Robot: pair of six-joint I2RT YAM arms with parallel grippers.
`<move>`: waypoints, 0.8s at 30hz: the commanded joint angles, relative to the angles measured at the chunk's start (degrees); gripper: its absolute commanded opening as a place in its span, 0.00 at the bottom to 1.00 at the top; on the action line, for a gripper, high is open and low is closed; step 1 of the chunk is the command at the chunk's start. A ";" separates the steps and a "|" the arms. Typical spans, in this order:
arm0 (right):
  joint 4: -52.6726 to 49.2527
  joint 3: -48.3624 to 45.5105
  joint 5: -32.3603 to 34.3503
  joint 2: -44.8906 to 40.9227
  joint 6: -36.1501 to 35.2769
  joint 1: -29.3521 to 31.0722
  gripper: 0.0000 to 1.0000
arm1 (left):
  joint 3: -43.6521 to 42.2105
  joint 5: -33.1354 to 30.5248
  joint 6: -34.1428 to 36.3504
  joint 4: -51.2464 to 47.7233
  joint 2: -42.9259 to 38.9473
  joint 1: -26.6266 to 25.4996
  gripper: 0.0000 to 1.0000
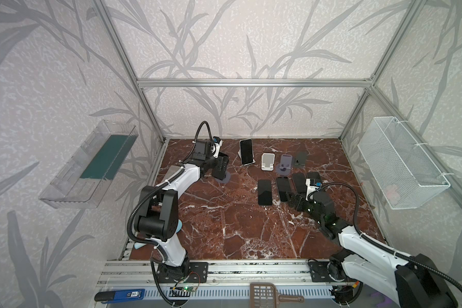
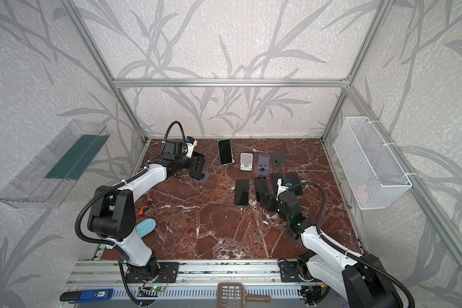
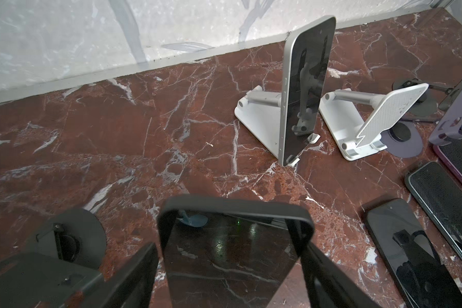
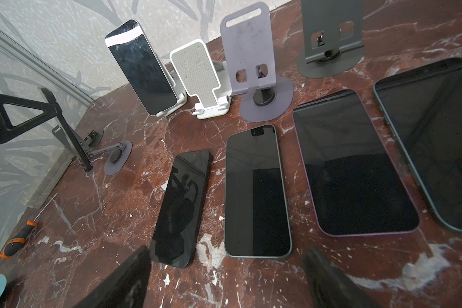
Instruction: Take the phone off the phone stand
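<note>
I find the dark-cased phone (image 3: 232,253) at the dark round-based stand (image 1: 224,178), upper left of the marble floor in both top views. The left gripper (image 1: 220,165) is partly closed, with its fingers (image 3: 134,274) against the phone's two long edges, as far as this close view shows. I judge the phone a stiff, light slab with slick glass, so the case rim is the place to hold it. The right gripper (image 1: 295,201) hangs wide open and empty over the flat phones (image 4: 256,192).

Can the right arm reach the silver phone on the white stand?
Probably yes: the right gripper is open and empty, and only flat phones and tabletop lie between it and the silver phone.
</note>
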 commanded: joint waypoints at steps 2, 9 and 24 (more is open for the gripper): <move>0.32 1.86 1.47 -0.66 -0.35 0.31 0.88 | 2.38 -1.27 -0.58 -2.00 1.21 -0.09 0.76; -0.45 1.79 2.16 -1.50 -0.81 0.31 0.88 | 1.23 -2.35 -1.37 -0.71 1.31 -0.92 0.76; -0.11 1.76 1.82 -1.66 -0.80 0.32 0.88 | 1.10 -6.66 -2.04 0.00 2.00 -2.20 0.72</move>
